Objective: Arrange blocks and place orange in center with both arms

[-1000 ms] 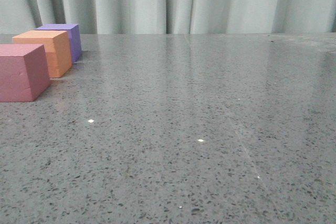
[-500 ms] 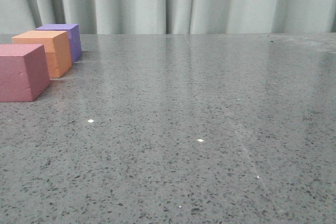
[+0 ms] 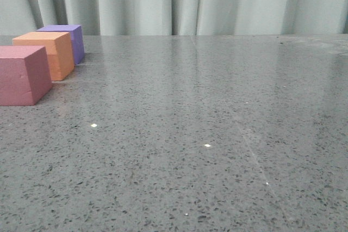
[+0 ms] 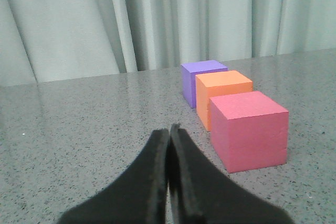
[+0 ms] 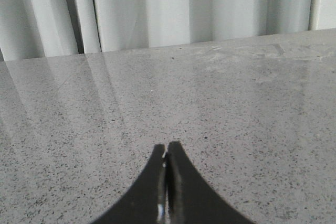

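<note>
Keeping both grippers, left (image 4: pixel 169 129) and right (image 5: pixel 166 148), clenched empty; orange (image 3: pixel 46 52) sits between pink (image 3: pixel 22 73) and purple (image 3: pixel 68 37).

Left end effector (image 4: pixel 169 129): two black fingers, matte, each broad at the base and narrowing along a curved outer edge to a pointed tip. Inner faces flat and straight; a thin seam runs between them. Surface plain, no markings, screws or cables visible in the left wrist view.

Right end effector (image 5: pixel 166 148): same build, two black tapered fingers with concave outer edges and pointed tips. Finish slightly glossier here, with a small pale glint low on the inner seam. No labels, fasteners or wiring seen.

Front view shows no part of the robot.
</note>
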